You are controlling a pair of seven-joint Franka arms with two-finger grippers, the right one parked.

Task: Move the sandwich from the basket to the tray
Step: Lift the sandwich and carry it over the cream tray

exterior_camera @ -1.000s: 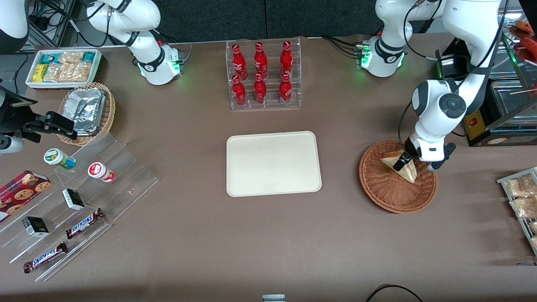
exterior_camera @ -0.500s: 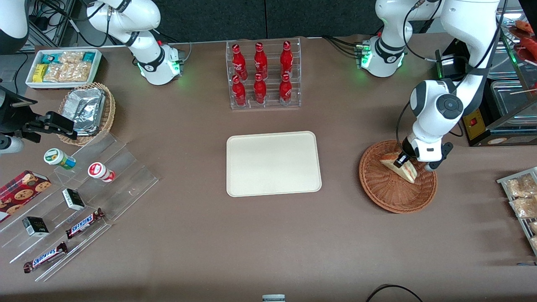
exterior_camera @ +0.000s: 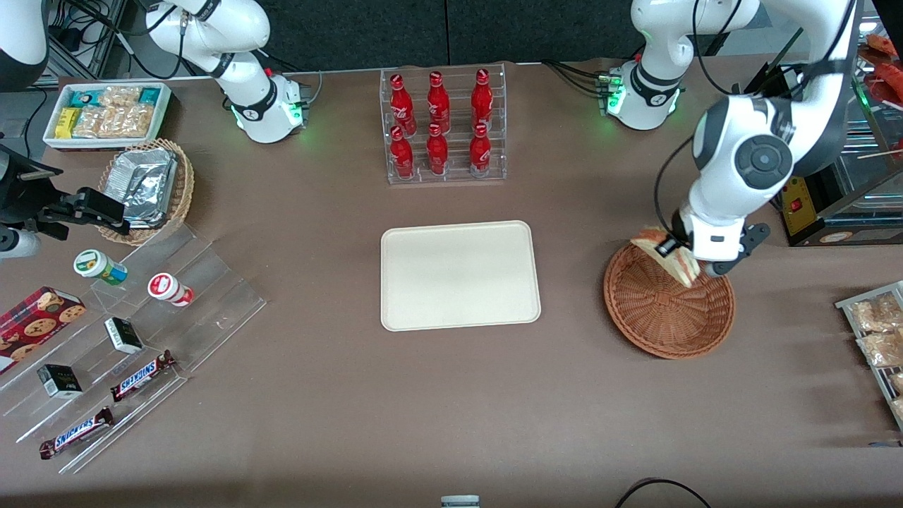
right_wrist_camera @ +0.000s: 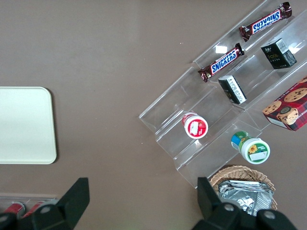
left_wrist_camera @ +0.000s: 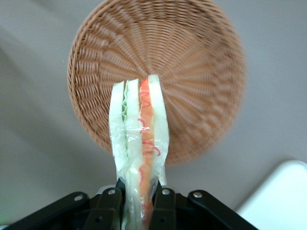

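My left gripper (exterior_camera: 676,252) is shut on the sandwich (exterior_camera: 667,256), a wrapped white-bread wedge with red and yellow filling, and holds it in the air above the reddish-brown wicker basket (exterior_camera: 668,315). In the left wrist view the sandwich (left_wrist_camera: 139,139) stands edge-on between the two black fingers (left_wrist_camera: 109,211), with the basket (left_wrist_camera: 192,72) below it, nothing else inside. The cream-white tray (exterior_camera: 459,275) lies at the table's middle, toward the parked arm's end from the basket; a corner of the tray (left_wrist_camera: 280,199) shows in the left wrist view, and it also shows in the right wrist view (right_wrist_camera: 24,125).
A clear rack of red bottles (exterior_camera: 442,125) stands farther from the front camera than the tray. A tan basket of foil packets (exterior_camera: 148,189), a white snack bin (exterior_camera: 106,114) and clear steps with snacks (exterior_camera: 134,339) lie toward the parked arm's end. Snack bags (exterior_camera: 878,331) sit at the working arm's end.
My left gripper has risen with the sandwich, lifting it off the basket floor and a little away from the front camera. The basket has stayed in place.
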